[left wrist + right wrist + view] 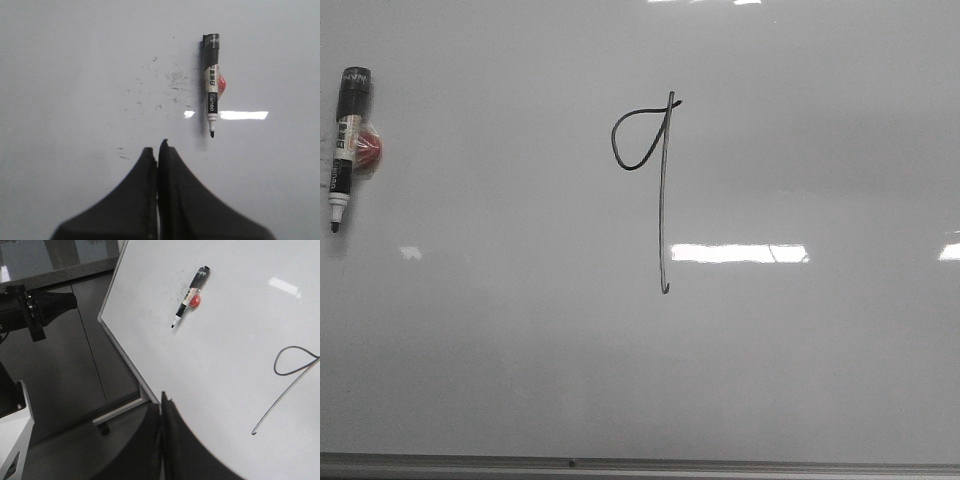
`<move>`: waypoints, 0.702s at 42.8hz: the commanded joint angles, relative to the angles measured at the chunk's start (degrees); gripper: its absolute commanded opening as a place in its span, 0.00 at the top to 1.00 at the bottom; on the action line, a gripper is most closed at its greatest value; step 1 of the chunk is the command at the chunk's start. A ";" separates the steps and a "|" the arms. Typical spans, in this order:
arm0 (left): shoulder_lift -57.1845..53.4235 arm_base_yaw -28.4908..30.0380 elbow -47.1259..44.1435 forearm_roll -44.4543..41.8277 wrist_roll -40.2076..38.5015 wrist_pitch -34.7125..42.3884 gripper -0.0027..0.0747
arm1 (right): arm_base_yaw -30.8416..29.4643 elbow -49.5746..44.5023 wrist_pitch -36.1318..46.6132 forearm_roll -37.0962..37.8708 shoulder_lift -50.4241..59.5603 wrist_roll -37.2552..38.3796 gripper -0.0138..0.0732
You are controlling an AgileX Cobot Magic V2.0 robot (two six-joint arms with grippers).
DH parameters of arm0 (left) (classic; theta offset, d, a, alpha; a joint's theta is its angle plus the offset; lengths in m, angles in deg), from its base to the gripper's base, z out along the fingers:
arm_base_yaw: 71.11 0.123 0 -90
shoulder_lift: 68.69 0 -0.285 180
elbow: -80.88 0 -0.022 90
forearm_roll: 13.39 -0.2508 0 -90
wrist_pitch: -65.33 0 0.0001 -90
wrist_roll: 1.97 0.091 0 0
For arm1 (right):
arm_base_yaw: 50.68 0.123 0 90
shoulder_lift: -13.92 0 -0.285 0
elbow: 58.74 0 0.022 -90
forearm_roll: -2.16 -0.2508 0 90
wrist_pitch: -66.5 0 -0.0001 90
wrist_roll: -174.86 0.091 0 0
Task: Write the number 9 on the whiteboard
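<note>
Ink of the number 9 [660,180] runs along a long vertical stem on the whiteboard [820,350], loop at its top, hooked end lowest. Left gripper [157,150] and right gripper [163,399] are both pinched closed and empty, well apart from the 9; a marker [212,82] lies just beyond the left fingertips, nib toward them

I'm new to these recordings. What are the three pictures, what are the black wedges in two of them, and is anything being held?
The machine is a two-armed robot. One picture looks forward over a whiteboard; the other two come from cameras on each wrist. The black wedges are the grippers seen from behind: the left gripper and the right gripper, both shut with nothing between the fingers. On the board is a hand-drawn number 9, a loop joined to a long stem. Towards the board's left side sits a marker, its writing tip bare, with something red beside it. Faint black specks mark the board near the marker.
</note>
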 commanded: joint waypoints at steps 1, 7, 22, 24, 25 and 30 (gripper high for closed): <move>-0.80 0.07 -0.18 0.09 -0.57 5.09 0.99 | 0.11 1.52 4.20 -2.50 0.26 -0.13 0.96; -0.80 0.07 -0.18 0.09 -0.57 5.09 0.99 | 0.11 -0.64 11.92 -0.69 2.43 -0.07 0.96; -0.80 0.07 -0.18 0.09 -0.57 5.09 0.99 | -7.19 -19.48 32.47 32.53 18.94 35.91 0.96; -0.80 0.07 -0.18 0.09 -0.57 5.09 0.99 | -10.39 -22.44 33.73 37.77 21.75 43.92 0.96; -0.80 0.07 -0.18 0.09 -0.57 5.09 0.99 | -11.70 -24.05 33.96 40.13 22.99 46.67 0.96; -0.80 0.07 -0.18 0.09 -0.57 5.09 0.99 | -17.21 -30.18 34.06 52.16 30.11 58.11 0.96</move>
